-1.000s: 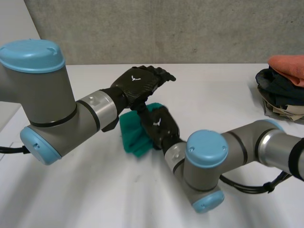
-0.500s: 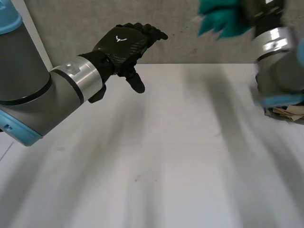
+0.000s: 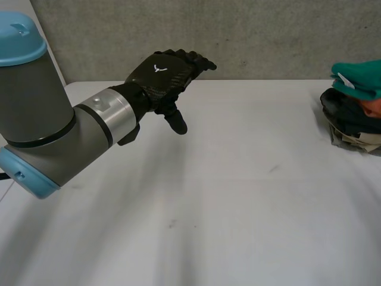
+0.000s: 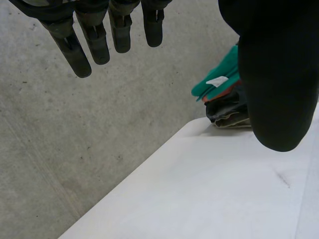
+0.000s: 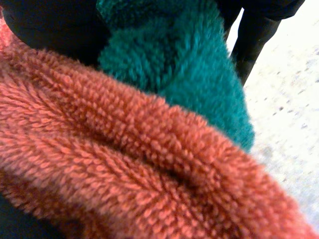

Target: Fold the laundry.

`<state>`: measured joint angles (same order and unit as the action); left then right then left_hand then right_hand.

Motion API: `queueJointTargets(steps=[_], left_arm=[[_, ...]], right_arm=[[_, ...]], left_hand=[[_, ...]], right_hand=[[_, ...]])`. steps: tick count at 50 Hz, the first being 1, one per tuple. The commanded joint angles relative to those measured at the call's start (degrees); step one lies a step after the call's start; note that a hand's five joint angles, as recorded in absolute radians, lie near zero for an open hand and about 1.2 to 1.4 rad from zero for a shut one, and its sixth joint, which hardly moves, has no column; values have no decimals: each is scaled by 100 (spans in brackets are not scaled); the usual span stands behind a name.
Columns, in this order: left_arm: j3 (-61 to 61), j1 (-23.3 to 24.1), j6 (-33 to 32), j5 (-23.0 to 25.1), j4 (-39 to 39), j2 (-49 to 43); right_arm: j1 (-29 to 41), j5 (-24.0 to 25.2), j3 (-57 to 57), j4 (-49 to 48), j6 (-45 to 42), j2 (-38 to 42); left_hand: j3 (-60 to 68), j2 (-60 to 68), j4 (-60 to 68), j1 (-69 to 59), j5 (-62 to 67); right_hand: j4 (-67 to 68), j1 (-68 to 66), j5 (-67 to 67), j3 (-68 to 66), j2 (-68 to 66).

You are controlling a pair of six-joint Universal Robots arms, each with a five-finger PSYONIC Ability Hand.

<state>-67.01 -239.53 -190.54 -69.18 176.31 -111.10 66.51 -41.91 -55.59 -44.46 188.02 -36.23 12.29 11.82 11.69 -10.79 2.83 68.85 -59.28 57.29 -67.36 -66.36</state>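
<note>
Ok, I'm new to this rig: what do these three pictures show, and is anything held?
A two-armed robot stands at a white table, each arm ending in a black hand. The wide picture looks down from between the arms; the other two come from cameras on the wrists. The left hand hangs above the table, fingers straight, holding nothing. At the table's right side sits a laundry pile, a teal cloth lying on an orange cloth. The right hand is at that teal cloth; whether it grips it, I cannot tell.
</note>
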Motion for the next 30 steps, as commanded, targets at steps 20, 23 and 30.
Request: queueJointTargets(steps=[20, 23, 30], left_arm=[[39, 512, 25, -140, 9, 141], [22, 547, 34, -131, 9, 185], [30, 688, 43, -131, 79, 247]], right_arm=[[-156, -1372, -1208, 1667, -571, -2124], [-322, -1460, -1358, 2062, -1098, -2397], [-622, -2162, -1279, 2907, -2049, -2696]], left_hand=[[-22, 25, 38, -127, -76], [-56, -9, 4, -93, -110], [-56, -9, 4, -93, -110]], right_hand=[[-5885, 4928, -5729, 5736, 5636], [-5885, 4928, -5729, 5736, 5636], [-5885, 4928, -5729, 5736, 5636]])
